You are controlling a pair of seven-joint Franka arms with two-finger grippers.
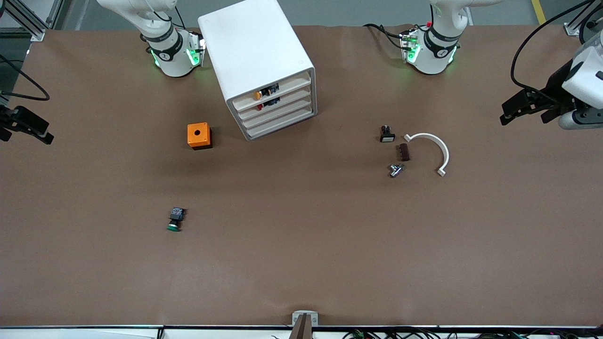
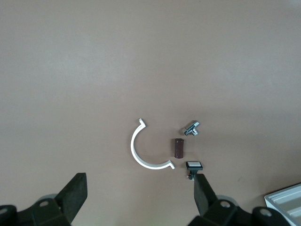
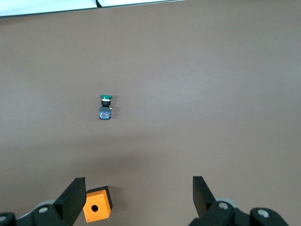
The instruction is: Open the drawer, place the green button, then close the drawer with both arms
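The white cabinet [image 1: 256, 52] stands between the two arm bases with all four drawers shut; the drawer [image 1: 282, 115] is third from the top. The button [image 1: 175, 220], with a green cap and dark body, lies on its side on the brown table, nearer to the front camera than the orange cube. It also shows in the right wrist view [image 3: 106, 107]. My right gripper [image 1: 26, 133] hangs open and empty in the air at the right arm's end of the table [image 3: 138, 197]. My left gripper [image 1: 523, 115] hangs open and empty at the left arm's end [image 2: 138, 195].
An orange cube with a round hole [image 1: 199, 135] sits beside the cabinet. Toward the left arm's end lie a black button with a white square cap [image 1: 387, 133], a brown block [image 1: 403, 152], a metal fitting [image 1: 396, 169] and a white arc piece [image 1: 443, 146].
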